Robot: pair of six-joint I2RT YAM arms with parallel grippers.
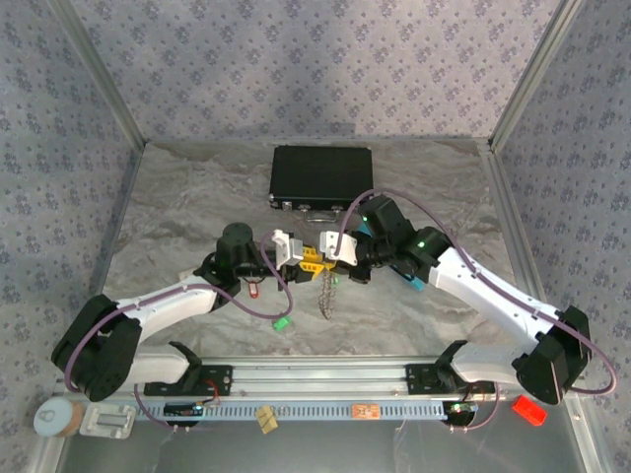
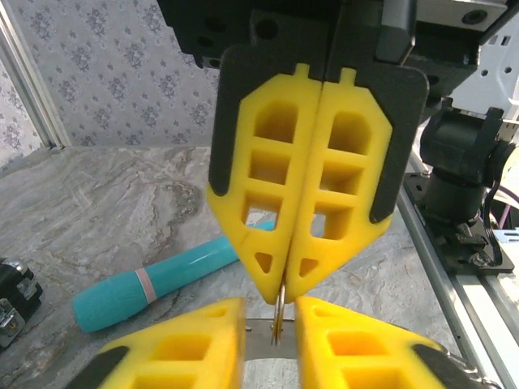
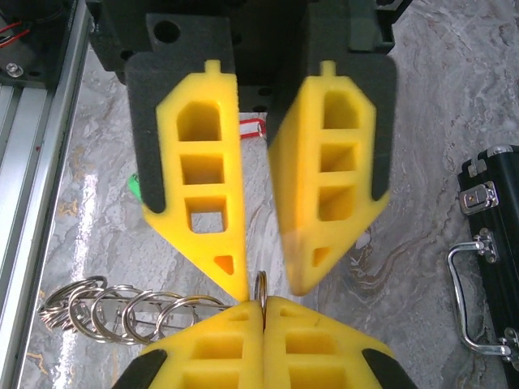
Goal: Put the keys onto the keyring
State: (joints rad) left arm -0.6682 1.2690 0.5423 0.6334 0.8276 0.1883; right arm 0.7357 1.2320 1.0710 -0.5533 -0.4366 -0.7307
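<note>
The keyring (image 3: 261,284) is a silvery loop held edge-on, with a chain of several linked rings (image 3: 122,312) trailing left; from above the chain (image 1: 325,296) hangs below the grippers. My right gripper (image 3: 263,301) is shut on the loop. My left gripper (image 2: 270,324) faces it tip to tip, with its yellow fingers (image 2: 174,344) apart on either side of the loop (image 2: 278,312) and not touching it. Both meet above the table's middle, left gripper (image 1: 304,258) and right gripper (image 1: 333,252). A red key (image 1: 254,288) and a green key (image 1: 282,322) lie on the table by the left arm.
A black case (image 1: 320,177) with a metal handle (image 3: 474,300) lies behind the grippers. A teal pen-like cylinder (image 2: 162,284) lies on the marbled table. A red block (image 1: 528,409) sits off the table's near right corner, beside the rail (image 1: 325,374) along the front edge.
</note>
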